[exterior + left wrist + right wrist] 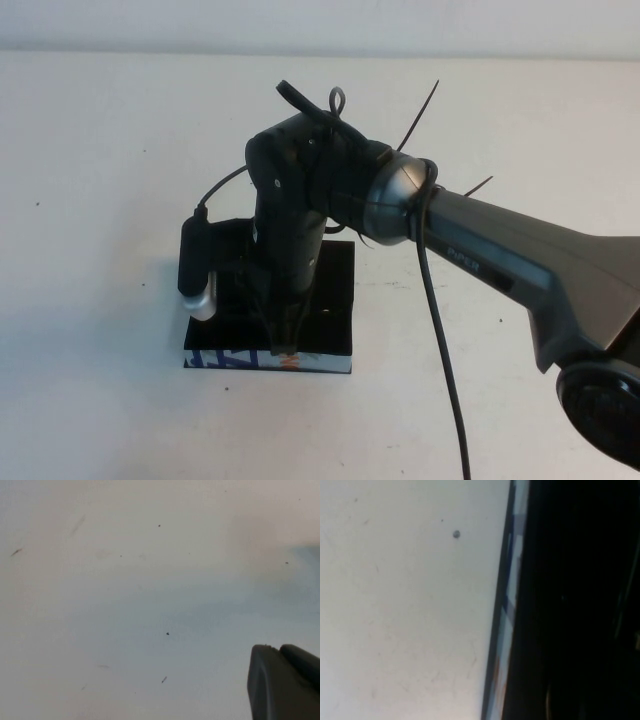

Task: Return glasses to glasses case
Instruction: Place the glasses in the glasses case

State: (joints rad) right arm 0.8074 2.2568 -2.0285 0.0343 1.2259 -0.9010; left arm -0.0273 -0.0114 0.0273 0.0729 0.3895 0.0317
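Near the surface's (pixel 100 150) front edge, our right end effector (pixel 285 345) presses the flat black rectangular glasses case (pixel 335 300), fingers' state unclear; left end effector (pixel 280 685) hovers elsewhere, likewise unclear. We judge the case light, stiff, slippery.

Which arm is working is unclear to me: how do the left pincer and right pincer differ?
The right pincer points down at the glasses case; the left pincer faces bare table, no case in its view. The right pincer shows in the high view; the left pincer doesn't.

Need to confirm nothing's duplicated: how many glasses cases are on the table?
1: the glasses case lies under the right pincer. Left pincer hovers over bare table.
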